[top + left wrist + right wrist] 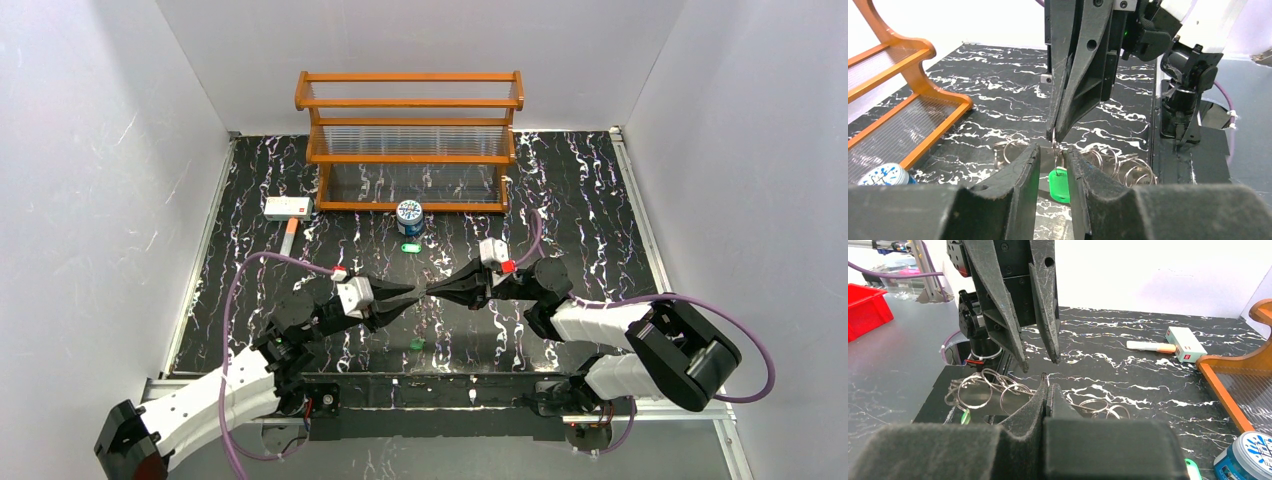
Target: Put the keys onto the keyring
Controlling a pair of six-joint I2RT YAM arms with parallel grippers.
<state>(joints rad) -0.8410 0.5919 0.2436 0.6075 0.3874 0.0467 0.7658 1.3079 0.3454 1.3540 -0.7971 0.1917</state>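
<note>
Handling the green key (1059, 184): judged light and stiff, with a smooth plastic head likely to slip; best pinched flat across the head, leaving the hole free.
Handling the keyring (985, 390): loose tangle of thin wire rings, judged light and springy, apt to slide and twist; best held by one coil.
Left pincer (1053, 151): released, jaws a little apart, raised over mid-surface.
Right pincer (1055, 135): clenched on a thin wire loop (1053, 146), tip to tip with the left.
Key against pincers: showing in the gap of the left jaws, just below the right tip; hanging.
Keyring place: hanging from the right pincer, over mid-surface.
Spare key (410, 249): beside the can (409, 213), toward the far edge.
</note>
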